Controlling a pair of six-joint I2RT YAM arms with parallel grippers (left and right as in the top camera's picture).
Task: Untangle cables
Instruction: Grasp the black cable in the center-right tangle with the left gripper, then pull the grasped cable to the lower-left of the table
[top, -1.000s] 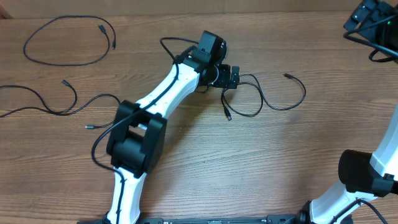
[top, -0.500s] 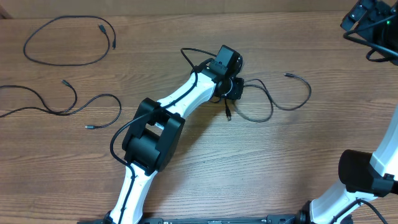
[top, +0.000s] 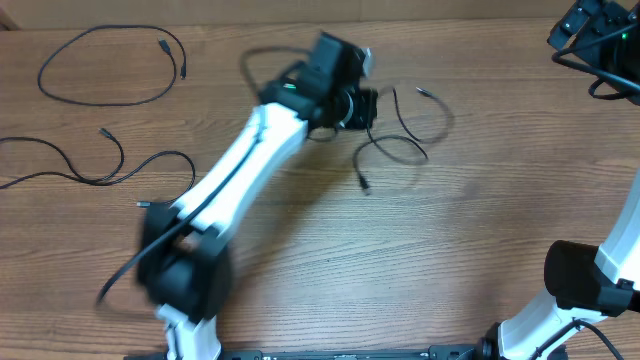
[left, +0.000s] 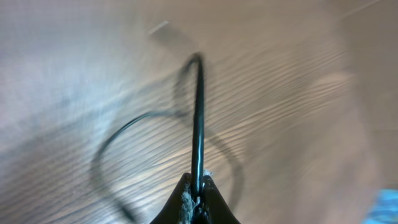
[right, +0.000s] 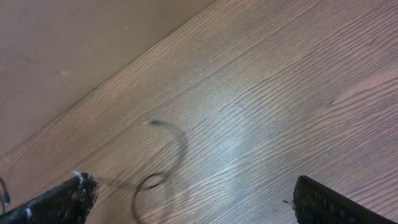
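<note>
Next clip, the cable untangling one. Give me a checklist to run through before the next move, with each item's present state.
1. Left claw shut on the cable: ok, it is pinched between the fingertips.
2. Held cable apart from the others: ok, the loop and the left-side cord lie well away from it.
3. Held cable free of knots: cannot tell, it is blurred and seems to cross itself in the overhead view.
4. Right claw open and empty: ok.
5. Right claw placed for a second grip: not ok, the cable lies ahead, beyond its fingers.
</note>
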